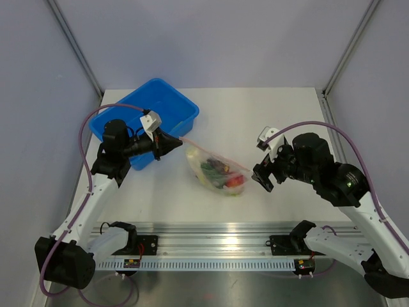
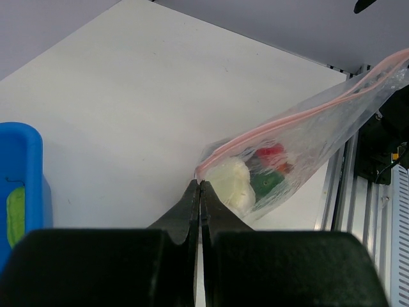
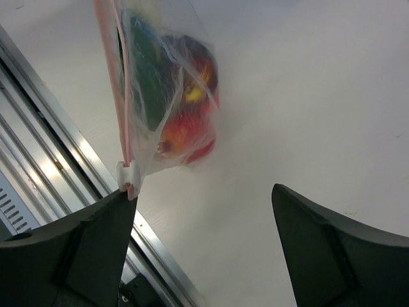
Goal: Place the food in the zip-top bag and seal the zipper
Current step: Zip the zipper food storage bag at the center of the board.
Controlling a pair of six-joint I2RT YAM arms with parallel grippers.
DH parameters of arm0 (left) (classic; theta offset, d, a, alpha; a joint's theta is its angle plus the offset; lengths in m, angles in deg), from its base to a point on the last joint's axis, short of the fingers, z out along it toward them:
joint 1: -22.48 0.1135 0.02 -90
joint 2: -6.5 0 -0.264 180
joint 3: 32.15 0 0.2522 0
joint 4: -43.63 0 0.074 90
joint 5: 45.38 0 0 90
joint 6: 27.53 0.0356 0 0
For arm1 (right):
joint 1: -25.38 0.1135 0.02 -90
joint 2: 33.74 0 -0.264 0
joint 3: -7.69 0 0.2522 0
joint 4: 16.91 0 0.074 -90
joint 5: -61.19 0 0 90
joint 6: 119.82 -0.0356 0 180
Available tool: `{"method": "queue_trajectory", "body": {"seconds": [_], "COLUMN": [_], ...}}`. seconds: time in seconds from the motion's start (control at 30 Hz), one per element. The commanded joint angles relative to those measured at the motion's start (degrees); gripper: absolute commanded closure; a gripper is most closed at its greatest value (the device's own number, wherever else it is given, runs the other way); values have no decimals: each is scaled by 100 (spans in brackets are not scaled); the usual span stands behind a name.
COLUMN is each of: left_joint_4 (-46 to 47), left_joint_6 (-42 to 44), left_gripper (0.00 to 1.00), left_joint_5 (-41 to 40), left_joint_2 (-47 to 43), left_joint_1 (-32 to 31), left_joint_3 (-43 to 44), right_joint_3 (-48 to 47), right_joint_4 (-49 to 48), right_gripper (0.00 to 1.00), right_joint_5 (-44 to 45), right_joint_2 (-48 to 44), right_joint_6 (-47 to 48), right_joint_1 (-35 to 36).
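Our left end effector (image 2: 200, 187) is clamping shut on a corner of the bag (image 2: 307, 141), keeping the zipper (image 2: 287, 118) stretched over the desk (image 2: 128, 96). Our right end effector (image 3: 203, 192) is standing apart, gripping nothing, with the white slider (image 3: 128, 174) just beside one finger. The food (image 3: 185, 121) is sitting inside the bag, mid-desk between our arms. We are judging the sealing all but done; next we are needing to check the strip, then release

- The zip-top bag (image 1: 217, 167) is seen as clear, crinkled plastic.
- The zipper (image 2: 300, 116) is coloured pink-red, and its slider (image 3: 128, 174) is white.
- The food (image 2: 265, 183) is shown in red, green, pale yellow and dark maroon.
- The bin (image 1: 163, 105) is coloured bright blue.
- The table (image 1: 268, 115) is finished in plain white.
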Motion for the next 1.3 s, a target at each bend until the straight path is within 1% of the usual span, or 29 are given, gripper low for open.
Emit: {"method": "queue_trajectory", "body": {"seconds": [0.0,0.2,0.23,0.43,0.63,0.8,0.9,1.1,1.27], "left_joint_4": [187,135,21,47,73,82,91,56,38], "left_joint_6": [-11,-11,-3,-29,-55,-82,-82,-82,-73], "left_gripper": [100,100,100,100,100,100,100,100,100], "left_joint_5": [-19,42,43,51,16,25,-1,-10,-45], "left_joint_2": [-32,73,82,108,144,144,153,170,196], "left_joint_1": [14,14,14,23,14,14,23,14,23], "left_joint_3": [266,407,407,407,389,407,398,442,486], "right_joint_3": [-386,-571,-571,-518,-527,-527,-431,-299,-316], "right_joint_4": [-369,-510,-519,-554,-835,-827,-1002,-1310,-1170], "right_gripper": [8,8,8,8,8,7,7,7,14], "right_joint_5": [48,-303,-339,-751,-1094,-1770,-2121,-2272,-2264], "right_joint_2": [-58,29,38,153,179,539,724,917,1145], "right_joint_6": [-3,-82,-91,-205,-346,-442,-548,-662,-610], "right_joint_1": [-35,-35,-35,-35,-35,-35,-35,-26,88]}}
